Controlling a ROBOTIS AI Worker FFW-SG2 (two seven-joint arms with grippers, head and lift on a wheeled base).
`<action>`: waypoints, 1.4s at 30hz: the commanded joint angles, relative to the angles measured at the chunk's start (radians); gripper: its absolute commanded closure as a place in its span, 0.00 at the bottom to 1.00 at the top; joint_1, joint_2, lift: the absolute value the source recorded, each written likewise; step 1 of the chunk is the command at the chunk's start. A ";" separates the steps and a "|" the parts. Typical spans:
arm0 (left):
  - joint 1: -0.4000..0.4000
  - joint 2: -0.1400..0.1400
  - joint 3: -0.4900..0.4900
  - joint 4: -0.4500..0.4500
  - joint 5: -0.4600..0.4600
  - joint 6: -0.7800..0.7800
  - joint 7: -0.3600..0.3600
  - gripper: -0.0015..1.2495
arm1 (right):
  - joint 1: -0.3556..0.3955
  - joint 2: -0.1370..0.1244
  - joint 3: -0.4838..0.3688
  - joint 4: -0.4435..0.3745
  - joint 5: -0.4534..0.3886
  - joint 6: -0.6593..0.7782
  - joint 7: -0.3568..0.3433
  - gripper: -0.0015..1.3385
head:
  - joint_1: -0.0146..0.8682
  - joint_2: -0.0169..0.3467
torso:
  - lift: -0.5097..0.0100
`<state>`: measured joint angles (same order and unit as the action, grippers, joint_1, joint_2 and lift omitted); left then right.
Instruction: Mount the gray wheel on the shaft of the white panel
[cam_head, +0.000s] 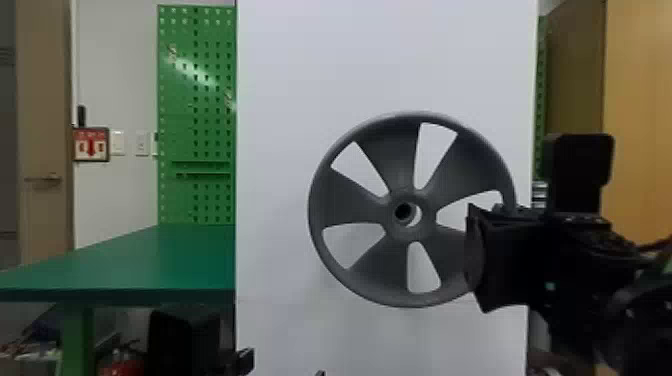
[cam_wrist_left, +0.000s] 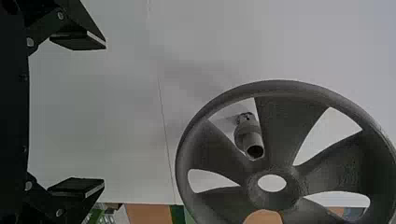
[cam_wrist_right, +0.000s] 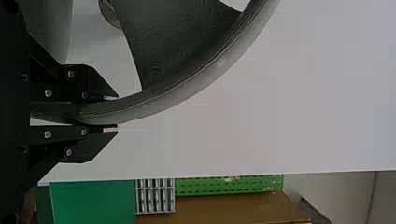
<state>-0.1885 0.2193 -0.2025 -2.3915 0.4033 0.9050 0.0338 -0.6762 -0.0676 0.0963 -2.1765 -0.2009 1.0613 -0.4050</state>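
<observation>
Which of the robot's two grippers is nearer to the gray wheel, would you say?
Right. The right gripper grips the gray wheel by the right side of its rim; the left gripper is open, apart from it, lower and further left.

Right arm (cam_head: 585, 240) is finished in black, topped by a boxy housing (cam_head: 580, 165) and marked with a small green dot (cam_head: 550, 286). Right fingers (cam_wrist_right: 88, 84) are built from angular black links, studded with round silver screws (cam_wrist_right: 48, 93). Left fingers (cam_wrist_left: 77, 42) are black, edged pale.
</observation>
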 joint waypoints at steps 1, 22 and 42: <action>0.000 0.000 0.000 0.000 -0.001 0.000 0.000 0.19 | 0.000 0.002 -0.001 0.003 0.000 -0.006 0.000 0.88 | 0.06 0.16 | 0.00; -0.003 0.000 -0.006 0.000 0.006 0.002 -0.009 0.19 | 0.001 0.003 -0.009 0.024 -0.006 -0.032 0.000 0.88 | 0.06 0.16 | 0.00; -0.005 0.002 -0.006 0.000 0.008 0.002 -0.014 0.19 | -0.037 -0.005 -0.049 0.135 -0.055 -0.096 0.014 0.89 | 0.06 0.16 | 0.00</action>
<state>-0.1918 0.2204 -0.2086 -2.3915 0.4113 0.9066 0.0199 -0.7006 -0.0716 0.0532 -2.0683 -0.2446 0.9738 -0.3967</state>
